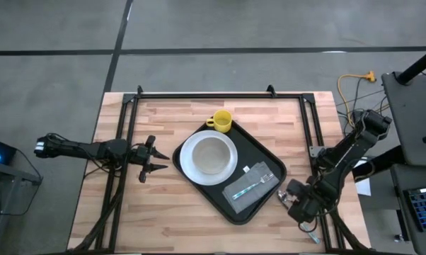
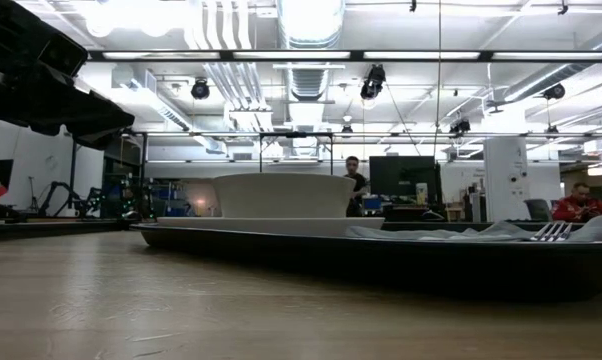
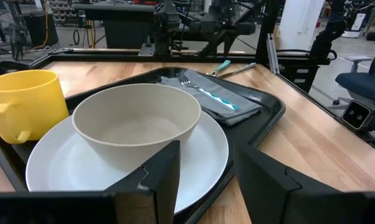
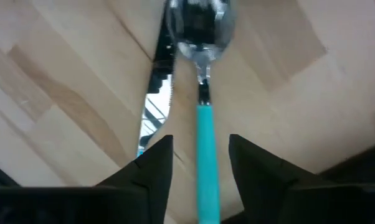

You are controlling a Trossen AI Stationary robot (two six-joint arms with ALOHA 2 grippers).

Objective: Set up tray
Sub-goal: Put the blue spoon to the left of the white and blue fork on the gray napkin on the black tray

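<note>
The black tray (image 1: 231, 212) lies mid-table. On it a white plate (image 1: 188, 166) carries a cream bowl (image 1: 211, 154). A yellow mug (image 1: 222, 121) stands at its far corner, and a grey napkin (image 1: 252, 185) with a teal-handled fork (image 3: 206, 93) lies on its right part. My right gripper (image 1: 298, 202) points down at the bare wood beside the tray's right near corner. It is open, its fingers on either side of a spoon's teal handle (image 4: 206, 162), with a gap on each side. A knife (image 4: 159, 93) lies next to the spoon. My left gripper (image 1: 151, 159) waits open, left of the tray.
A black frame (image 1: 199, 95) runs along the table's far edge and down both sides. Bare wood lies along the near edge and left of the tray. People and workbenches show in the room beyond the table.
</note>
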